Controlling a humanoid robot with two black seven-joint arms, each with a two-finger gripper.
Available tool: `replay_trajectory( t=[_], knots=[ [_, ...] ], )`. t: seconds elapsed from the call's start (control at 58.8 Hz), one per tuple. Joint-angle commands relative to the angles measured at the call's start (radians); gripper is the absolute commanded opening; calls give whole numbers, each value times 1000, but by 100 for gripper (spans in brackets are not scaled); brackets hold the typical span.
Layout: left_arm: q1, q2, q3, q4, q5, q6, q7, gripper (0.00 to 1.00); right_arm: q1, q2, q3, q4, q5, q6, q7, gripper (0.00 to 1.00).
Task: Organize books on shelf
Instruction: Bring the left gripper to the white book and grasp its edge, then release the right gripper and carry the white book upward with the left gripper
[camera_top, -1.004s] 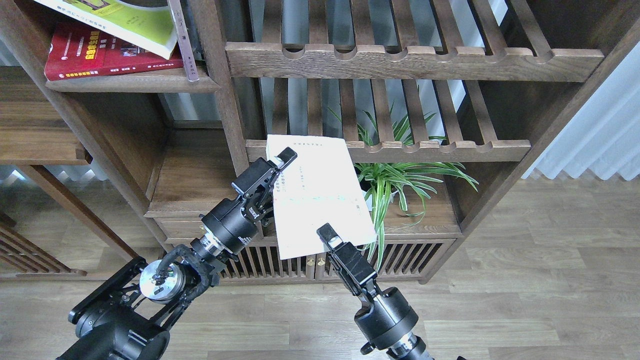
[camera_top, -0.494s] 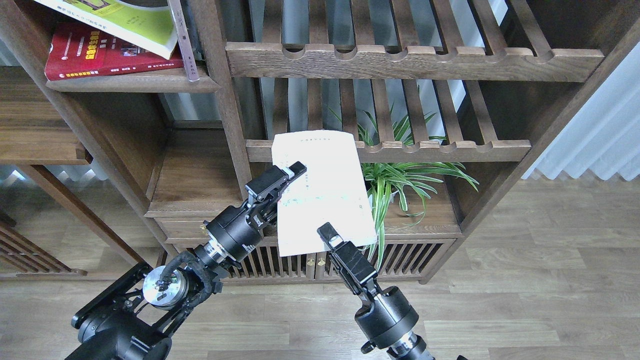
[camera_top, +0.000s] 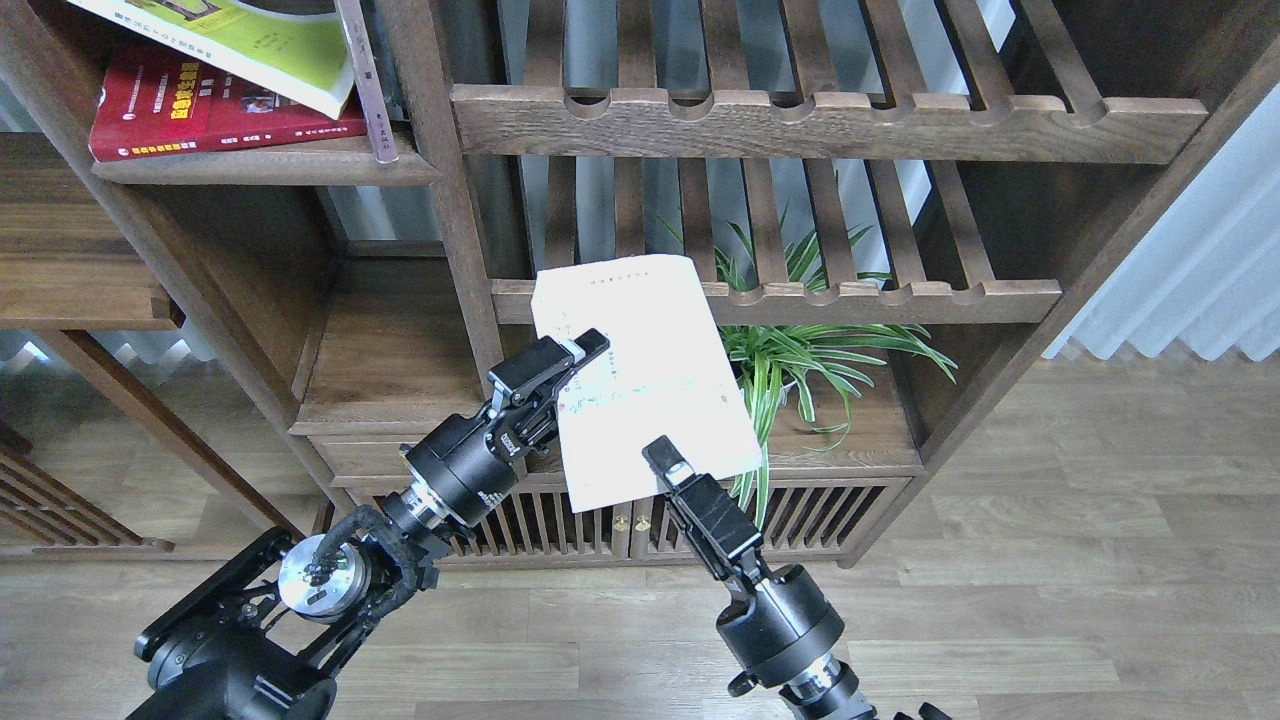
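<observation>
A white book (camera_top: 655, 340) hangs in the air in front of the middle slatted rack, tilted, its cover facing me. My left gripper (camera_top: 578, 352) is shut on its left edge, and my right gripper (camera_top: 662, 458) is shut on its bottom edge. At the top left, the shelf (camera_top: 270, 167), a solid dark plank, carries a dark red book (camera_top: 170, 110) lying flat. A yellow-green book (camera_top: 260, 45) with a white border lies slanted on top of it.
A thin grey-pink book (camera_top: 362, 80) leans at the shelf's right end against a wooden post (camera_top: 450, 200). Slatted racks (camera_top: 820, 125) with notched rails fill the centre and right. A green plant (camera_top: 800, 350) stands just behind the white book.
My left gripper closed on the upper part of the white book's left edge. The book rose a little and tilted, and my right gripper shifted slightly right.
</observation>
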Motion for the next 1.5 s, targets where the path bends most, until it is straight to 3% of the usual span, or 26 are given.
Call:
replay_trajectory(
  t=[0.0,0.238,0.408,0.766,0.919,1.089,1.345,1.481],
  knots=[
    [2,17,-11,2,34,0,-4,5,1,-2,-2,-11,-5,0,-4,28],
    [40,47,-45,-18,84,0,-7,5,30,-22,24,-22,-49,-2,-6,83],
    [40,65,-46,-22,89,0,-7,5,38,-76,107,-47,-49,-2,-6,94],
    [62,91,-45,-64,110,0,-6,5,42,-83,151,-106,-37,0,4,99],
    [100,146,-63,-147,181,0,-7,5,53,-79,188,-136,-37,0,5,99],
    [157,152,-166,-213,340,0,-7,5,62,-74,188,-143,-34,0,5,99],
    [194,165,-273,-214,532,0,3,4,105,-46,185,-186,-34,0,4,99],
    [189,163,-356,-214,545,0,48,3,131,-46,183,-206,-35,0,2,99]
  ],
)
